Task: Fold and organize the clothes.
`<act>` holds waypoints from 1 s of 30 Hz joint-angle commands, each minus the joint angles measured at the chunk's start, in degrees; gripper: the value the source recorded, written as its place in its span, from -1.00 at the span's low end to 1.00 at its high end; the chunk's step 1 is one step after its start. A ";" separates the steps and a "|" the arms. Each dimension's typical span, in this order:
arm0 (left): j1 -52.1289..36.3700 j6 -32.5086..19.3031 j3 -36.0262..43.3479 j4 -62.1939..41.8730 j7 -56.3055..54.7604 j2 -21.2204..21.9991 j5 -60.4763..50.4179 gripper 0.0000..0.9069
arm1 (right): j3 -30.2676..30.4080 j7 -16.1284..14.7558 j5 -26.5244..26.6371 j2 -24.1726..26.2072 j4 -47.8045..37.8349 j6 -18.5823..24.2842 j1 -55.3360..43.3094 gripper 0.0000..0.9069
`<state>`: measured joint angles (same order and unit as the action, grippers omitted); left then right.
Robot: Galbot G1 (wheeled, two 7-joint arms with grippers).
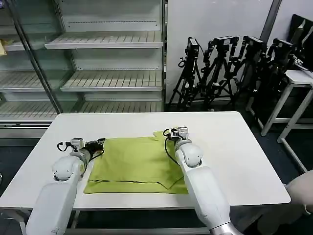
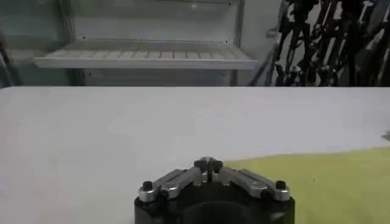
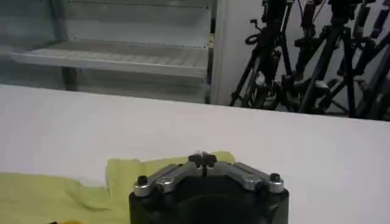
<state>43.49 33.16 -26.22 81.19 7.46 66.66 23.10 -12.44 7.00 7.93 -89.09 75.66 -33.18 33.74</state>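
Note:
The clothes are one lime-green T-shirt, lying flat and folded into a rough rectangle on the white table. My left gripper rests low at the shirt's far left corner. In the left wrist view its fingers are shut, with the shirt's edge just beside the tips and no fabric seen between them. At the far right corner, by a sleeve flap, my right gripper sits low too. Its tips are shut over the shirt's far edge.
Bare tabletop lies all round the shirt, widest on the right. Behind the table stand empty shelf racks. A cluster of black tripods and a white side table are at the back right.

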 commanded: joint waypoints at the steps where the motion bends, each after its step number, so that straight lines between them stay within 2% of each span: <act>1: 2.47 -0.17 -0.28 6.98 -0.10 0.01 0.57 -0.98 | 0.91 -0.09 -0.55 1.69 5.31 0.05 2.22 -1.00; 9: 2.22 -0.65 -0.32 5.35 -0.31 1.08 0.03 -0.98 | 1.09 -0.07 -0.96 4.16 9.23 0.02 4.31 -1.00; 10: 2.24 -0.66 -0.43 5.31 -0.29 1.08 0.04 -0.98 | 0.94 0.15 -0.99 4.25 8.90 0.01 4.25 -0.73; 11: 2.27 -0.66 -0.48 5.33 -0.28 1.04 0.04 -0.98 | 0.85 0.09 -0.92 4.24 8.73 0.02 4.18 1.00; 16: 2.17 -0.50 -0.39 5.16 -0.19 1.29 -0.17 -0.98 | 0.37 1.58 0.35 3.30 5.24 -0.03 2.28 1.00; 30: 1.53 -0.66 0.12 4.12 -0.23 2.66 -2.02 -0.98 | -0.16 2.57 2.75 1.05 -4.72 -0.19 -2.58 1.00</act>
<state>45.17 32.61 -25.83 85.60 7.31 68.97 21.54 -12.51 8.92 9.72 -87.44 76.41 -33.34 32.97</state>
